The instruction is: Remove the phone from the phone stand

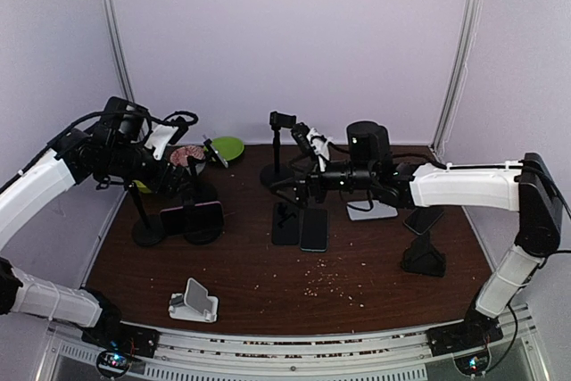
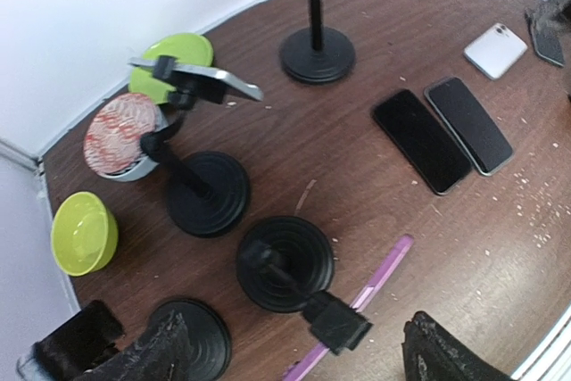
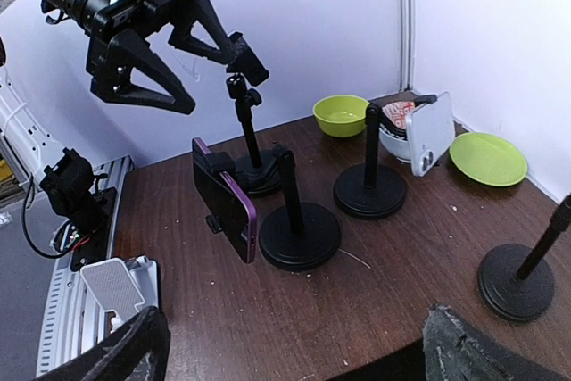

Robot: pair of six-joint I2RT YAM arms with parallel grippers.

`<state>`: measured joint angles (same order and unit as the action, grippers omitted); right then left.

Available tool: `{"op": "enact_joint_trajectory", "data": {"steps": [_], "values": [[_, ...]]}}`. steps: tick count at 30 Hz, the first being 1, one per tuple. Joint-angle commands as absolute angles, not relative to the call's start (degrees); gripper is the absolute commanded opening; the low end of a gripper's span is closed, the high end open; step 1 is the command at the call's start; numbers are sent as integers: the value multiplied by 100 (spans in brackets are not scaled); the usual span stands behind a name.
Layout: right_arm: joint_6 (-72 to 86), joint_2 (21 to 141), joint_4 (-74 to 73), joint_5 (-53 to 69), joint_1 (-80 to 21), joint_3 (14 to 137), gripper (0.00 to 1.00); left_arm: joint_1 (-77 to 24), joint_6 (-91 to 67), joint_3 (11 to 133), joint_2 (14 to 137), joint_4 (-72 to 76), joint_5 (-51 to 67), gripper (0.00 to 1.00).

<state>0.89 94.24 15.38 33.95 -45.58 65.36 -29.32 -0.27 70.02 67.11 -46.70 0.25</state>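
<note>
Our left claw [image 3: 225, 88] is spread wide, with the purple phone [image 3: 225, 204] just under it. The phone looks light, hard and slippery, so we'd pinch its flat sides.

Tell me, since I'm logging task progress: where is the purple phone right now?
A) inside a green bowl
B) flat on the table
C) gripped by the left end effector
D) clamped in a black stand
D: the purple phone sits upright in the clamp of a black stand, and the open left end effector hangs apart from it, not touching.
</note>
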Motion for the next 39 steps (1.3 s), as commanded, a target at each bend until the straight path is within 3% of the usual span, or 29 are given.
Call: {"op": "enact_joint_trajectory", "data": {"steps": [1, 31, 39], "values": [[-104, 9999, 1687, 3801, -4813, 7120, 100, -2714, 1, 6886, 6461, -4137, 124, 85], [65, 12477, 2281, 4443, -5351, 9144, 100, -2521, -9, 6591, 6082, -3811, 323, 82], [473, 13199, 2434, 4697, -5494, 9812, 94, -2517, -2, 6579, 6111, -3806, 404, 82]]}}
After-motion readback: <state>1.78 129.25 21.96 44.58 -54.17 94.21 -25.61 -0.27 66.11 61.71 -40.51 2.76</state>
